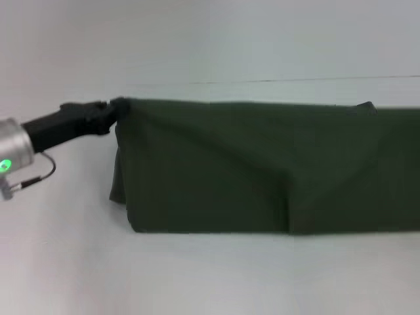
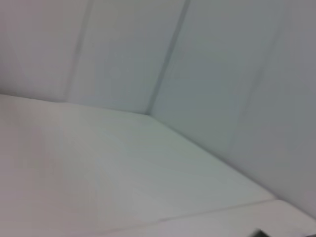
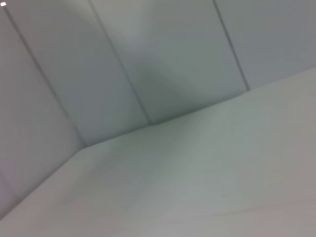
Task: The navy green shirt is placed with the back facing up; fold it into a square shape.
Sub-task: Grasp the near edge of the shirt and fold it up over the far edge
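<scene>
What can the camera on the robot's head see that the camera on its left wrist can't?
Only the head view shows the navy green shirt, lifted along its top edge and hanging down to the white table, and the left claw gripping the shirt's upper left corner. The right claw cannot be made out in any view.

The left wrist view shows pale wall panels meeting in a corner, with no shirt and no claw in sight.

Both show the white table surface and pale walls behind it.

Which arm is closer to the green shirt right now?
The pictures don't settle it. The left gripper is at the shirt's upper left corner, apparently gripping it. The right gripper isn't in view, so its distance can't be judged.
</scene>
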Robot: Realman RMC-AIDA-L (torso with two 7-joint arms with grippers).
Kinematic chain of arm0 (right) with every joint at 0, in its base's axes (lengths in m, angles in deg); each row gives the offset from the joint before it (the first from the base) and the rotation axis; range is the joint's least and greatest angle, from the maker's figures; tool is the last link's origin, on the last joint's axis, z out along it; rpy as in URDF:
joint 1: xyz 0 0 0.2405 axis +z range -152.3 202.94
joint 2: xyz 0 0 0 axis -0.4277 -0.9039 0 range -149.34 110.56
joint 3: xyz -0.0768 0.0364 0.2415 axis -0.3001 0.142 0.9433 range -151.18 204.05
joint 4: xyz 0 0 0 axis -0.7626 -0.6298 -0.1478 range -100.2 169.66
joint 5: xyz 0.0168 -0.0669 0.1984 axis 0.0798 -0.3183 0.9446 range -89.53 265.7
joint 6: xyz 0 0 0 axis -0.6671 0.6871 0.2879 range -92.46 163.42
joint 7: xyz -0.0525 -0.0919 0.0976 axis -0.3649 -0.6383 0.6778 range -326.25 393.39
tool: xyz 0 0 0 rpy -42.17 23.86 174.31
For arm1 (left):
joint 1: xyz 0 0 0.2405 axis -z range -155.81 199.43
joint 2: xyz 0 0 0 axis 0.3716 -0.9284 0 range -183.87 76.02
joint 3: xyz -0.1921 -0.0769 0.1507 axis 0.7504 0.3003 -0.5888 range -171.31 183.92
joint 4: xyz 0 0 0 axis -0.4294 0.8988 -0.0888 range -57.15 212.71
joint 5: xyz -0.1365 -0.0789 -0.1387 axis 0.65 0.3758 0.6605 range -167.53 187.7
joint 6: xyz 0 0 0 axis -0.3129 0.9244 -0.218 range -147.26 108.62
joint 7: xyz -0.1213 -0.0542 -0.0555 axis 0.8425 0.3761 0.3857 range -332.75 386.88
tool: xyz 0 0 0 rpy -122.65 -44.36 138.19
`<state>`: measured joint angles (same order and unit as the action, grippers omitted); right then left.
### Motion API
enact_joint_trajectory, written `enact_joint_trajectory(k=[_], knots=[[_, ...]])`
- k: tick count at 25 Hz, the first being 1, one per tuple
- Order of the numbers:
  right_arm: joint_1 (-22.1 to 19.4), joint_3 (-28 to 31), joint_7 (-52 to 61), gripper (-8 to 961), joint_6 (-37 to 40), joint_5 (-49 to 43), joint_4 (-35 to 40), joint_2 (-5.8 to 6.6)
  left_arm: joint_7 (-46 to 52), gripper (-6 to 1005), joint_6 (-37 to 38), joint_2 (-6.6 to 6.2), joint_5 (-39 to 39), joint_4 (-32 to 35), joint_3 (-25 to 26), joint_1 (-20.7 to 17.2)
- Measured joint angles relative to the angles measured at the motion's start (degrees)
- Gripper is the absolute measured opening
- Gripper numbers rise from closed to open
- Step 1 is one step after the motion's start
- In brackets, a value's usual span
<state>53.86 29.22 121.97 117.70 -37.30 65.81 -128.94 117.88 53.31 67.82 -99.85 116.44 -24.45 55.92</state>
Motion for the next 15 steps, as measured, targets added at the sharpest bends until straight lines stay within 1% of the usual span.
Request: enact_joint_trajectory(k=[4, 5, 6, 8, 10, 15], knots=[[5.1, -0.5, -2.3, 76, -9.5, 0.6, -3.4, -0.43, -0.6, 7, -7.7, 0.55, 0.0, -1.7, -0.1, 2.8], [6.0, -0.7, -2.9, 77, -11.8, 0.8, -4.2, -0.54, -0.6, 7, -7.7, 0.55, 0.0, -1.7, -0.1, 2.8], [7.1, -0.9, -3.5, 77, -14.5, 0.9, -5.1, -0.69, -0.9, 7, -12.7, 0.91, 0.1, -2.6, -1.3, 4.3], [9.1, -1.5, -5.0, 78, -19.4, 1.3, -6.8, -1.07, -0.9, 7, -14.3, 1.01, 0.1, -2.8, -2.1, 4.6], [10.5, -2.4, -6.8, 79, -23.7, 1.7, -8.2, -1.53, -1.0, 6, -17.9, 1.34, 0.3, -3.2, -4.0, 5.4], [12.6, -4.3, -9.6, 82, -28.8, 2.0, -10.2, -2.85, -1.0, 6, -22.9, 2.07, 0.3, -3.7, -7.8, 6.3]])
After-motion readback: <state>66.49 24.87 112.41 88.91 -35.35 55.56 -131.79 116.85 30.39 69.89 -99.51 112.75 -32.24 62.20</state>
